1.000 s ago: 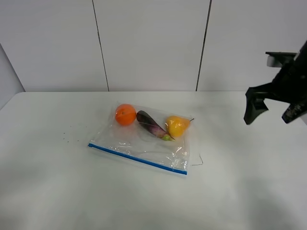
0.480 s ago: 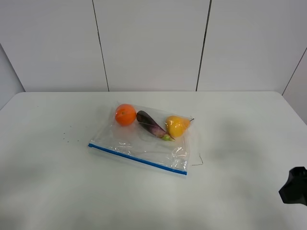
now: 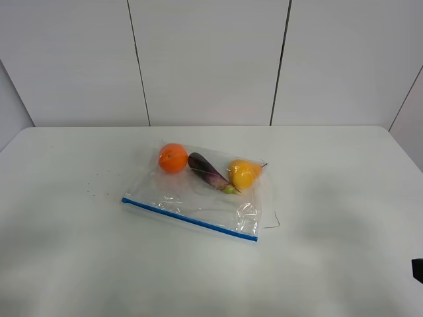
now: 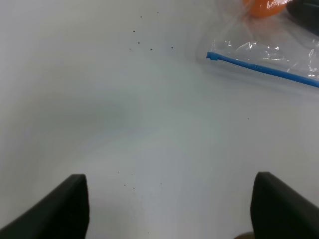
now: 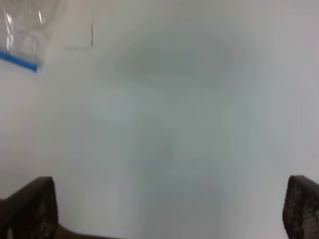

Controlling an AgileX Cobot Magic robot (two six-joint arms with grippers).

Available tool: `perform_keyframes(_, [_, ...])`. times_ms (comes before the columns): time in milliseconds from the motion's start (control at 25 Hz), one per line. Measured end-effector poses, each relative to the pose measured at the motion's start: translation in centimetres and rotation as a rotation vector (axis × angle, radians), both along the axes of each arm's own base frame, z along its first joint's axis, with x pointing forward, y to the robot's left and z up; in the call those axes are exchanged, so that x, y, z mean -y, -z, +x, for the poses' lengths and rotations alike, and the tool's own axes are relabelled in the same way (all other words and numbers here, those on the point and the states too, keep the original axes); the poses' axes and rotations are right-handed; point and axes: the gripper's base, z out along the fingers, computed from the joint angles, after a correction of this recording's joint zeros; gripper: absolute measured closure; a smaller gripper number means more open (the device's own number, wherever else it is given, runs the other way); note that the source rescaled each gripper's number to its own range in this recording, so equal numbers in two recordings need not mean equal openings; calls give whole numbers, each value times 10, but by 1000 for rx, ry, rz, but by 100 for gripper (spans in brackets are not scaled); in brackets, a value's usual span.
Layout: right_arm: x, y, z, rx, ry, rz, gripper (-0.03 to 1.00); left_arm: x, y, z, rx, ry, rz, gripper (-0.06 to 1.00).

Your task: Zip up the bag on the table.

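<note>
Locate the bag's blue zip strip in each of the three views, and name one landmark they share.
Exterior high: blue zip strip runs along the bag's near edge, centre of the table.
Left wrist: strip at upper right, ahead of the open gripper.
Right wrist: only its end, upper left.
Shared landmark: the strip itself.

In the exterior high view, only a dark sliver at the right edge shows of the right arm; its tool is out of frame. The left wrist view cuts the bag at its edge, leaving part of the orange. The left tool shows only two dark fingertips. The right wrist view is blurred; the right tool shows just finger corners.
</note>
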Motion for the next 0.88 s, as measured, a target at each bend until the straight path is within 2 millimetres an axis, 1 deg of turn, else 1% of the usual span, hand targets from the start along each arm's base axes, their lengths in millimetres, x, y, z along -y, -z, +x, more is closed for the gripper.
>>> perform_keyframes(240, [1, -1, -3, 21, 9, 4, -3, 0, 0, 0, 0, 1, 1, 4])
perform_keyframes(400, [3, -1, -5, 36, 75, 5, -3, 0, 0, 0, 0, 1, 1, 4])
perform_keyframes(520, [4, -3, -11, 74, 103, 6, -3, 0, 0, 0, 0, 1, 1, 4])
perform_keyframes(880, [4, -5, -26, 178, 103, 12, -3, 0, 0, 0, 0, 1, 1, 4])
